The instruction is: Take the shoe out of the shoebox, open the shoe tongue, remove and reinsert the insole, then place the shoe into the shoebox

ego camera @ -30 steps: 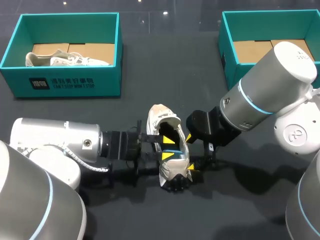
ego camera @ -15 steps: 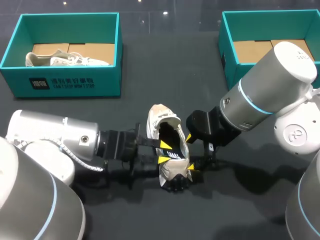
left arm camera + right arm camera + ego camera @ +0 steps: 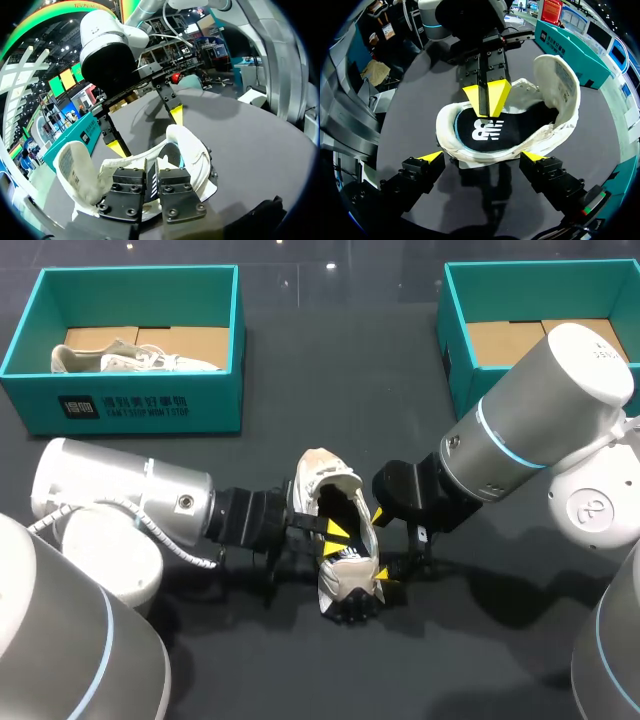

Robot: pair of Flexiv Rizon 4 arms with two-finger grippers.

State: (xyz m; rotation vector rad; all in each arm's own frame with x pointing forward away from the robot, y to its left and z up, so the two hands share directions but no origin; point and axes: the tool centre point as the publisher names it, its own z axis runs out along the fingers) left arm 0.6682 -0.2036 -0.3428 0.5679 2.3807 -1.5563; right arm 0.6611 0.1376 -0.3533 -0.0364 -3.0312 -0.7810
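The left gripper [image 3: 488, 99] has its yellow tips drawn together with only a thin seam between them and nothing visibly caught in it. They reach over the near side wall of the white fabric sports shoe [image 3: 485, 152] and rest on the edge of the black foam insole [image 3: 525, 122], which lies flat inside. Opposite, the right gripper [image 3: 378, 549] holds its fingers wide apart just beside the shoe's other wall, one tip towards the heel and one towards the middle; whether they touch it I cannot tell. The shoe stands on its sole on the dark grey table [image 3: 300, 390] between the two grippers, with its broad white padded tongue [image 3: 562, 82] already folded back from the opening. I judge the insole step to be in hand, though these views do not settle whether the insole is about to come out or is being pressed home. If it is to come out, the left tips would need to part, catch the insole's edge and peel it upward while the right gripper steadies the shoe. The left arm [image 3: 130, 505] comes in low and almost level, and the right arm [image 3: 540, 430] slants down from the right. Well apart, at the table's far side, one teal cardboard shoebox [image 3: 120, 405] holds another pale shoe [image 3: 130, 358]. A second teal shoebox [image 3: 452, 340] shows a brown cardboard floor.
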